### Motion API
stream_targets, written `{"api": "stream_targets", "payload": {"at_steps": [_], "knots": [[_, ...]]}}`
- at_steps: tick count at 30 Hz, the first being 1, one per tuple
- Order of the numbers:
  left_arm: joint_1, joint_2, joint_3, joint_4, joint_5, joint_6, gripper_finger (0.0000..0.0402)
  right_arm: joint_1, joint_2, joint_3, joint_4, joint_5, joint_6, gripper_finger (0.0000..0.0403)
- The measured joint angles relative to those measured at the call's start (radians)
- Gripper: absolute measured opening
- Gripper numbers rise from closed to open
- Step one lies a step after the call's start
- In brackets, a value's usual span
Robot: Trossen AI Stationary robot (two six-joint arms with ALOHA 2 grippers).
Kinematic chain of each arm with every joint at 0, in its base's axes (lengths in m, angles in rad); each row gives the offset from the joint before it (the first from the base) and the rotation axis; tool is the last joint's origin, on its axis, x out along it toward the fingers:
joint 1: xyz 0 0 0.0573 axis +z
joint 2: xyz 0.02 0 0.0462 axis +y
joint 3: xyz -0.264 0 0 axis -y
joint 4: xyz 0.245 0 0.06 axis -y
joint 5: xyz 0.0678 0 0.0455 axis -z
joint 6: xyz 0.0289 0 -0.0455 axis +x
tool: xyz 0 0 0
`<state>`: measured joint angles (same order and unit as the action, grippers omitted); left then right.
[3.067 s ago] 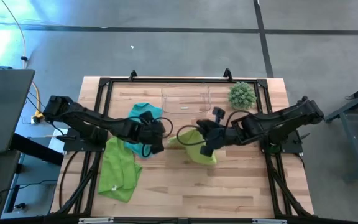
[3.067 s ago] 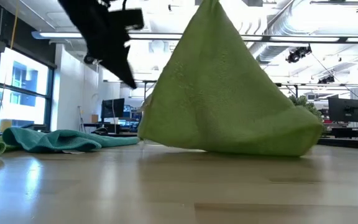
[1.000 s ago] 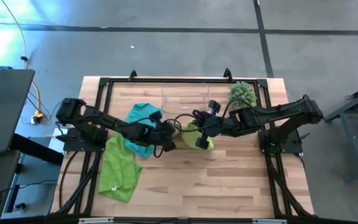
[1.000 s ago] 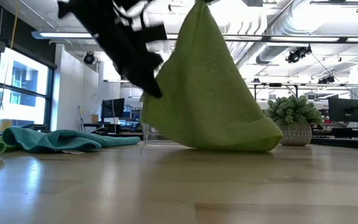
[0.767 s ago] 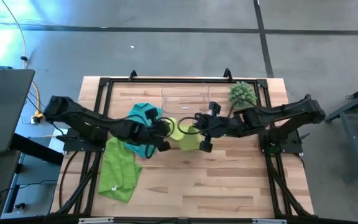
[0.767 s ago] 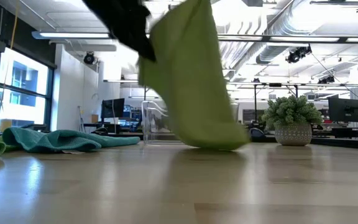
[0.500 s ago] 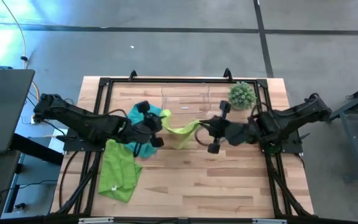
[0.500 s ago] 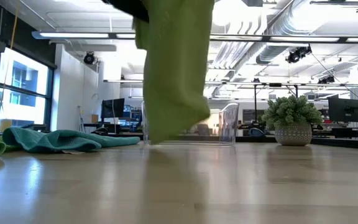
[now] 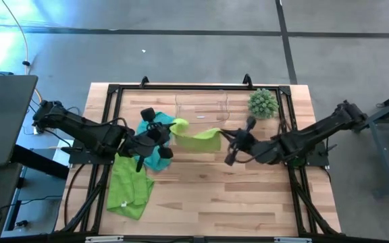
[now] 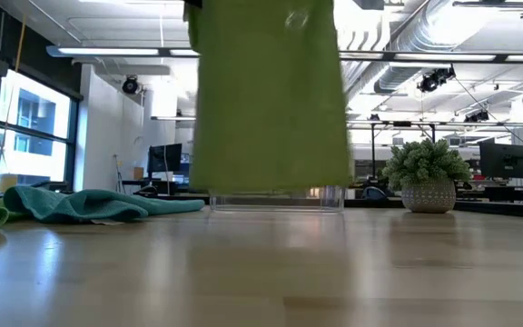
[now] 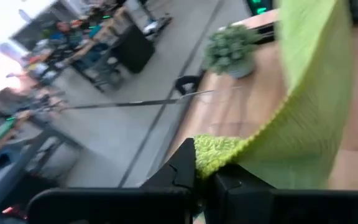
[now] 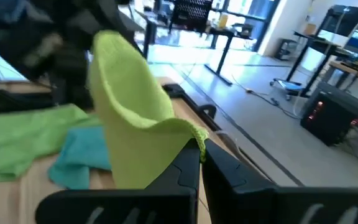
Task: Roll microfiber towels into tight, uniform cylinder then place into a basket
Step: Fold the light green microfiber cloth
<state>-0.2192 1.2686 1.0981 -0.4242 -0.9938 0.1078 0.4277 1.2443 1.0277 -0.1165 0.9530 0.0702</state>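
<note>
A lime green towel (image 9: 196,138) hangs spread between my two grippers above the table's middle; in the low view it (image 10: 266,100) is a flat sheet whose lower edge is clear of the table. My left gripper (image 9: 167,128) is shut on its left top corner and my right gripper (image 9: 225,140) on its right top corner. A teal towel (image 9: 155,154) and a second lime green towel (image 9: 128,185) lie crumpled on the table at the left. The clear basket (image 9: 201,108) stands at the far middle, behind the hanging towel. My left gripper pinches the towel's top corner (image 11: 215,151) between its two fingers. The towel's top edge runs away from it toward the other gripper, and the cloth hangs below, clear of the table. My right gripper pinches the towel's other top corner (image 12: 193,133) between its two fingers. The cloth sags a little between the two holds and hangs clear of the table.
A small spiky green plant in a pot (image 9: 263,102) stands at the far right, next to the basket. A black frame (image 9: 113,91) runs around the table's edges. Bare wood (image 9: 221,196) lies at the near middle and right.
The left gripper has risen. The lime green towel, which hung as a bunched cone with its lower end on the table, is now spread into a flat sheet and lifted clear.
</note>
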Motion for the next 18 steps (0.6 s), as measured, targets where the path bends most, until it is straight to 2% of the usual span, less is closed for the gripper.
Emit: {"api": "stream_targets", "payload": {"at_steps": [4, 13, 18], "knots": [[0.008, 0.000, 0.000, -0.004, -0.064, 0.001, 0.0000, -0.007, -0.028, 0.023, -0.069, 0.005, -0.001, 0.0000], [0.131, 0.000, 0.000, -0.021, 0.014, 0.076, 0.0000, -0.094, -0.027, 0.085, -0.373, -0.010, -0.001, 0.0000], [0.180, 0.000, 0.000, -0.021, 0.047, 0.079, 0.0000, -0.121, -0.028, 0.187, -0.518, -0.088, 0.001, 0.0000]]}}
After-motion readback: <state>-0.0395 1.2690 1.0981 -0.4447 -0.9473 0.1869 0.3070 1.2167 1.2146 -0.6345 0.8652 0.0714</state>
